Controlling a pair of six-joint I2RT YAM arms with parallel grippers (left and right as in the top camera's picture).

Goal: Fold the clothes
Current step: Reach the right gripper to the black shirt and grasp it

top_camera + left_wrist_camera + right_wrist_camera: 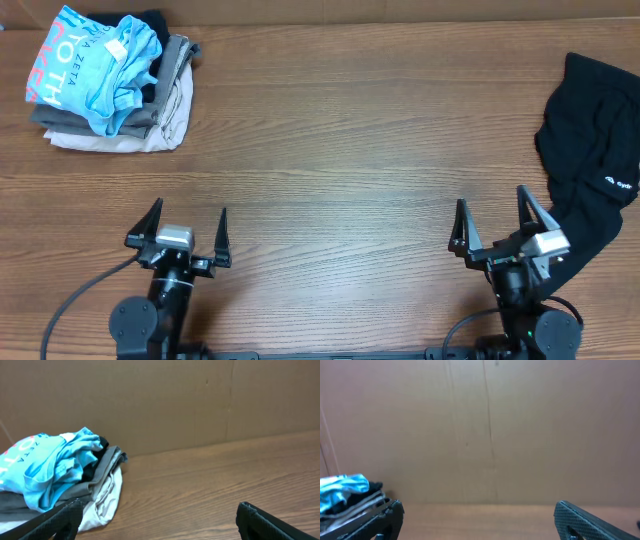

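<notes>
The black garment [597,165] with a small white logo lies crumpled at the right edge of the table, partly running off it. My right gripper [491,222] is open and empty, just left of the garment's lower part, near the front edge. My left gripper [189,228] is open and empty at the front left, far from the garment. The black garment shows only as a sliver at the right edge of the right wrist view. In the left wrist view the open jaws [157,512] frame bare table; the right wrist view shows open jaws [479,510] the same way.
A pile of folded grey and beige garments with a light blue shirt [105,70] on top sits at the back left; it also shows in the left wrist view [55,472]. A brown cardboard wall [175,400] stands behind the wooden table [340,150].
</notes>
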